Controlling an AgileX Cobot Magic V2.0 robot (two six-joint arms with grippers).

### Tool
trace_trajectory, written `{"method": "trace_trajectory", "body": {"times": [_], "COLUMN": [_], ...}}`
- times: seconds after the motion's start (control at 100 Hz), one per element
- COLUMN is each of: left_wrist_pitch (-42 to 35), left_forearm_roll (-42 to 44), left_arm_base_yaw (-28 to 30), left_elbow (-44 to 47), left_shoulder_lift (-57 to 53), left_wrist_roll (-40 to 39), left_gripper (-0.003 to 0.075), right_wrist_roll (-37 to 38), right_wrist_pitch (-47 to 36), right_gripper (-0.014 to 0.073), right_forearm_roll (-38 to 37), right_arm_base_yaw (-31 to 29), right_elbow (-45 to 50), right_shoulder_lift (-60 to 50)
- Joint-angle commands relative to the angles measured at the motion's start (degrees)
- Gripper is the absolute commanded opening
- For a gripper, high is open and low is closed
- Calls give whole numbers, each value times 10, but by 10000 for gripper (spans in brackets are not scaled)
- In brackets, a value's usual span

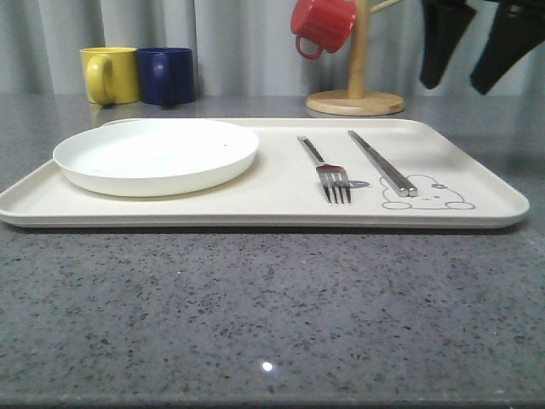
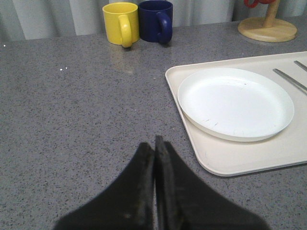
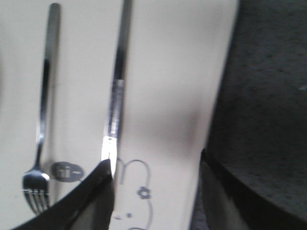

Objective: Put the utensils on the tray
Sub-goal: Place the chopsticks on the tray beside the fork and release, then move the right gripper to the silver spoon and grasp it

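Observation:
The cream tray (image 1: pixel 255 204) lies across the middle of the grey table. On it sit a round white plate (image 1: pixel 157 153) at the left, a silver fork (image 1: pixel 328 166) and a pair of metal chopsticks (image 1: pixel 381 162) by the rabbit drawing. My right gripper (image 1: pixel 456 88) moves part open low over the tray's right end. From its wrist view, the right gripper (image 3: pixel 156 177) is empty, with the chopsticks (image 3: pixel 117 76), fork (image 3: pixel 42 110) and tray (image 3: pixel 168 72) below it. My left gripper (image 2: pixel 155 141) is shut and empty over bare table, left of the tray (image 2: pixel 230 160) and plate (image 2: pixel 235 103).
A yellow mug (image 1: pixel 111 75) and a blue mug (image 1: pixel 166 75) stand behind the tray at the back left. A red mug (image 1: pixel 322 25) hangs on a wooden mug stand (image 1: pixel 356 94) at the back right. Grey stone table (image 1: pixel 255 315) stretches in front of the tray.

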Motion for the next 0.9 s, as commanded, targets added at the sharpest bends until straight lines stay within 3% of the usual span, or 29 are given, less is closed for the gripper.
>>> {"method": "trace_trajectory", "body": {"times": [0.0,0.34,0.58,0.89], "left_wrist_pitch": [-40,-40,-40,-40], "left_forearm_roll": [-4,-4,-4,-4], "left_arm_base_yaw": [-2,-2,-2,-2], "left_elbow": [-15,-15,-15,-15], "left_shoulder_lift": [5,5,5,5], "left_wrist_roll": [-6,-6,-6,-6], "left_gripper": [-19,-19,-19,-19], "right_wrist_roll": [-29,-81,-95,-97], "right_wrist_pitch": [5,16,26,20], "right_gripper": [414,414,414,414], "right_forearm_roll": [-10,-15,-104,-108], "right_arm_base_yaw": [-43,-201,-243,-285], "right_elbow": [-15,-14,-13,-13], "right_shoulder_lift": [-31,-31,-7,29]}}
